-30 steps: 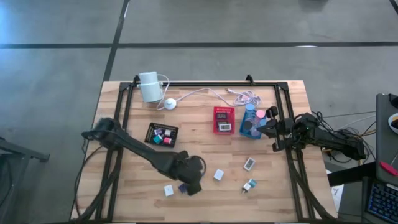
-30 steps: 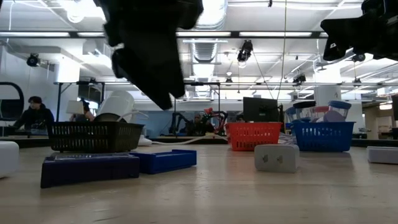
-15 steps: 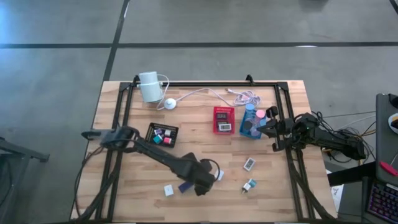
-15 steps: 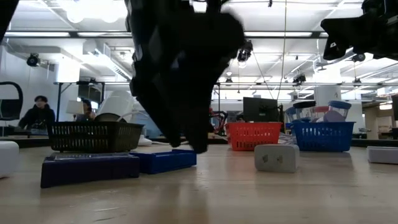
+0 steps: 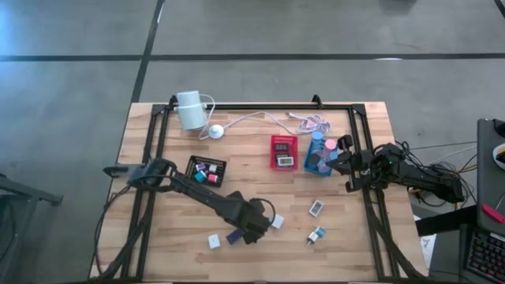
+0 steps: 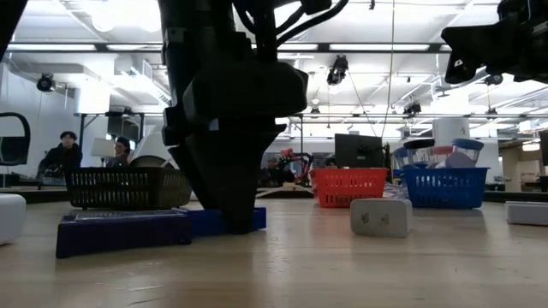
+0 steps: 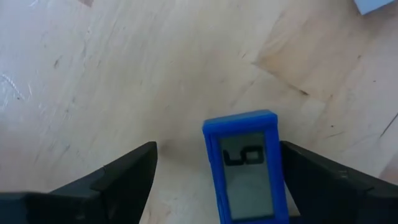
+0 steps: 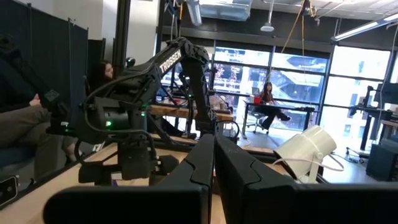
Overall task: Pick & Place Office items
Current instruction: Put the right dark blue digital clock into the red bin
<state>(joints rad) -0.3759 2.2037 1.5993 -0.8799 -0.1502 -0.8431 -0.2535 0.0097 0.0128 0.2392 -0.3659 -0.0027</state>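
Observation:
My left gripper (image 5: 254, 229) points straight down at the near middle of the table and is open, its fingertips low over the wood (image 6: 224, 218). Between them lies a small blue office item with a grey display (image 7: 247, 168), flat on the table and much nearer one finger (image 7: 323, 180) than the other (image 7: 118, 180). A dark purple piece (image 5: 234, 237) lies just beside it. Other loose items are a white one (image 5: 214, 241), a second white one (image 5: 276, 222), a third (image 5: 316, 207) and a teal one (image 5: 316, 234). My right gripper (image 8: 214, 155) is shut and raised at the table's right side (image 5: 345, 162).
A black basket (image 5: 205, 170) with small pieces, a red basket (image 5: 283, 151) and a blue basket (image 5: 319, 154) stand across the middle. A white cylinder (image 5: 189, 109), its puck (image 5: 215, 132) and cable (image 5: 268, 118) lie at the far edge. People sit beyond the table.
My left gripper has come down toward the table and a little toward its right edge, tipping until it points straight down. Its fingertips now stand low on either side of the blue item. The items have not moved.

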